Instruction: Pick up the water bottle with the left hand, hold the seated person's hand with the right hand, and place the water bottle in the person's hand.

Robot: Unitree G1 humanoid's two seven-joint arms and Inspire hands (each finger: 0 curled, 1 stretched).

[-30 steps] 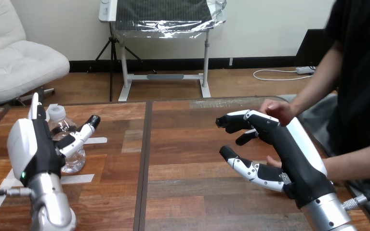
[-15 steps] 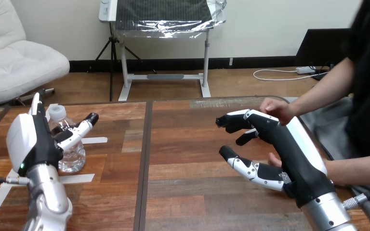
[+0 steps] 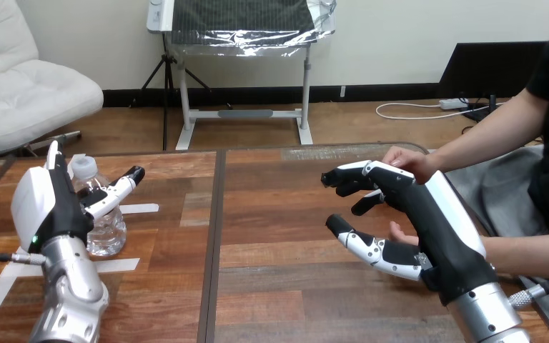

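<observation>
We see one bottle (image 3: 109,229), upright on the table (image 3: 286,286), just right of our left hand (image 3: 46,207), the farther one. Its fingers are apart, with the thumb across the bottle's front, and we judge it not clamped. Our right hand (image 3: 436,221) is spread open beside the person's two hands, the farther hand (image 3: 409,161) and the nearer hand (image 3: 399,231).

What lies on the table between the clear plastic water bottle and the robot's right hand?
Head view: bare wooden table, its dark seam and a white tape strip beside the clear plastic water bottle; nothing else up to the right hand.
</observation>
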